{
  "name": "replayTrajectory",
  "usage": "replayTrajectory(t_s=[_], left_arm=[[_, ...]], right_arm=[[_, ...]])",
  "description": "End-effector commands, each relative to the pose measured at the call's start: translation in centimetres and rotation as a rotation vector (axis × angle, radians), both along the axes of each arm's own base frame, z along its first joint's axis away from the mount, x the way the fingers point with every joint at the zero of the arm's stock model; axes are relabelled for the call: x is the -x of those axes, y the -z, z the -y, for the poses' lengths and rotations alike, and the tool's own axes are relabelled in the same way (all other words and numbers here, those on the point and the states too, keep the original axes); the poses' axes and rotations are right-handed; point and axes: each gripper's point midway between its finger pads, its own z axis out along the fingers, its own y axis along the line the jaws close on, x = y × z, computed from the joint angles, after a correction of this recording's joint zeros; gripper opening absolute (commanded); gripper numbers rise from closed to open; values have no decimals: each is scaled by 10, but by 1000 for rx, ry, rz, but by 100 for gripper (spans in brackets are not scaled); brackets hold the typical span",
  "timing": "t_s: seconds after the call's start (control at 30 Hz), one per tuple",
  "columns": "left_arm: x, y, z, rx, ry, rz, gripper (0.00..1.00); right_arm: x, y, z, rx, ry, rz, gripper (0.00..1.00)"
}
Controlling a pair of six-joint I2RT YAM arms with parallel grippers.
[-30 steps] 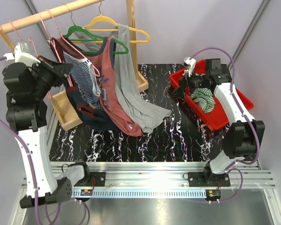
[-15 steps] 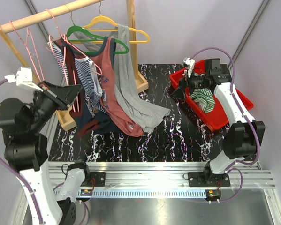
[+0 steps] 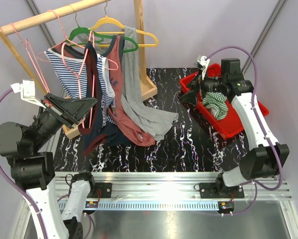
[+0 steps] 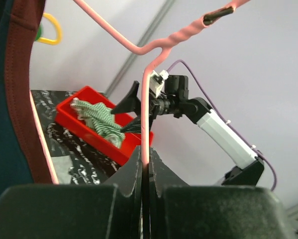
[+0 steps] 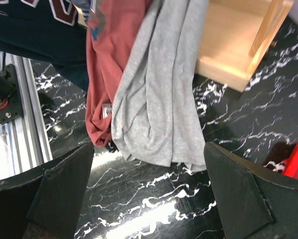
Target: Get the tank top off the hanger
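A navy tank top with maroon trim (image 3: 87, 130) hangs from a pink wire hanger (image 3: 92, 74) in front of the wooden rail (image 3: 39, 17). My left gripper (image 3: 87, 103) is shut on that hanger's wire. In the left wrist view the pink hanger (image 4: 146, 109) runs straight up out of the shut jaws to its twisted neck, with the navy tank top (image 4: 4, 99) at the left edge. My right gripper (image 3: 190, 90) hovers open by the red bin. It (image 5: 149, 199) holds nothing, with the black marble table below it.
A striped top (image 3: 64, 64), a brick-red top (image 3: 121, 94) and a grey top (image 3: 139, 104) hang on the rack, the last two trailing onto the table. Green (image 3: 79, 35) and yellow (image 3: 139, 34) hangers sit on the rail. The red bin (image 3: 228, 127) holds a green-striped cloth (image 3: 216, 102).
My left arm has moved, carrying the pink hanger and navy top away from the rack's left side. The striped top is still partly covered. The right arm shifted slightly.
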Motion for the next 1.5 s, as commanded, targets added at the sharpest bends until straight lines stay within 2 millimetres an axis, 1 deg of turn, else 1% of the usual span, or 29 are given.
replayTrajectory(t_s=[0.0, 0.13, 0.2, 0.33, 0.37, 0.4, 0.43, 0.47, 0.53, 0.57, 0.6, 0.63, 0.67, 0.7, 0.77, 0.8, 0.9, 0.93, 1.0, 1.07, 1.1, 1.13, 1.17, 1.2, 1.27, 1.33, 1.37, 1.4, 1.47], left_arm=[[26, -42, 15, -13, 130, 189, 0], [28, -56, 20, -7, 200, 211, 0], [21, -59, 20, -4, 216, 208, 0], [18, -70, 25, -1, 270, 244, 0], [22, -76, 27, -3, 280, 265, 0], [21, -77, 32, 5, 323, 257, 0], [19, -80, 34, 1, 325, 273, 0], [31, -86, 41, 4, 381, 285, 0], [20, -87, 47, 1, 397, 270, 0], [24, -89, 53, 3, 437, 269, 0], [28, -95, 56, 3, 451, 282, 0], [14, -91, 61, -5, 459, 258, 0], [16, -91, 66, -5, 493, 254, 0], [7, -91, 71, -14, 502, 249, 0], [2, -87, 80, -21, 540, 223, 0], [-7, -83, 85, -30, 550, 209, 0], [-18, -71, 97, -42, 591, 157, 0], [-24, -62, 104, -47, 616, 122, 0], [-29, -53, 112, -55, 642, 98, 0], [-37, -40, 121, -59, 666, 58, 0], [-38, -37, 123, -61, 675, 50, 0], [-38, -34, 126, -62, 690, 42, 0], [-43, -26, 130, -64, 697, 17, 0], [-44, -23, 132, -61, 707, 8, 0], [-50, -14, 138, -62, 721, -17, 0], [-53, -8, 142, -56, 736, -29, 0], [-54, -6, 143, -54, 743, -37, 0], [-58, 3, 146, -49, 750, -68, 0], [-60, 7, 149, -46, 757, -73, 0]], right_arm=[[17, -52, -8, -61, -37, 118, 100], [29, -67, -11, -87, -50, 141, 100], [33, -75, -11, -98, -53, 155, 100], [39, -87, -12, -107, -57, 182, 99], [40, -91, -13, -108, -57, 191, 100], [41, -93, -13, -110, -57, 196, 100], [42, -96, -13, -111, -58, 199, 100], [42, -102, -13, -117, -57, 207, 100], [42, -110, -15, -127, -61, 219, 100], [42, -117, -15, -136, -62, 225, 100], [43, -121, -16, -141, -63, 230, 100], [43, -126, -17, -147, -69, 241, 100], [43, -132, -18, -157, -67, 244, 100], [43, -138, -18, -164, -69, 255, 100], [44, -148, -20, -180, -70, 270, 100], [44, -153, -20, -187, -71, 283, 100], [44, -162, -21, -212, -52, 278, 100], [43, -166, -21, -229, -41, 271, 100], [41, -170, -20, -244, -19, 263, 100], [40, -177, -21, -273, -3, 252, 100], [39, -182, -22, -286, -1, 267, 100], [40, -180, -24, -303, 4, 235, 100], [42, -183, -25, -311, 4, 239, 100], [41, -186, -26, -319, 8, 252, 100], [41, -184, -30, -332, 9, 232, 100], [36, -183, -33, -341, 27, 226, 100], [36, -181, -38, -342, 23, 221, 100], [31, -179, -39, -340, 46, 222, 100], [27, -174, -46, -334, 43, 222, 100]])
